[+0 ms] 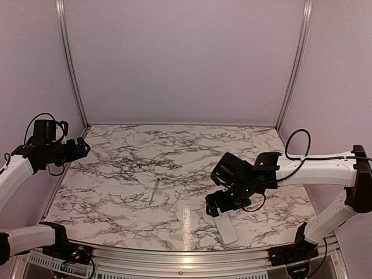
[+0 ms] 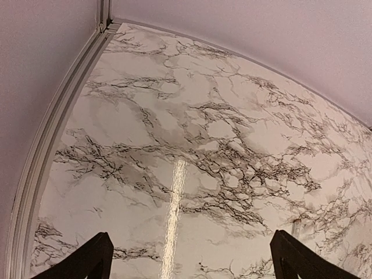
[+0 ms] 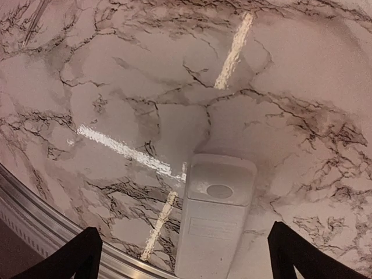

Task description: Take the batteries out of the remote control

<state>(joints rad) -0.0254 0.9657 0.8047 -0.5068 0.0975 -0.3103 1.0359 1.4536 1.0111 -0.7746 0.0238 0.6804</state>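
My right pincer point(image 1: 217, 204) hangs spread wide over the remote point(image 1: 228, 229), which lies flat on the table point(image 1: 128, 151) close to the front rail. In my wrist view the remote point(image 3: 214, 221) runs lengthwise up the middle of the gap, crosswise to the line between my fingers point(image 3: 87, 256), so they straddle its narrow width. No batteries show on the face that is up. My left pincer point(image 1: 82, 149), also spread, is well apart at the far left, so I judge the right arm should act.
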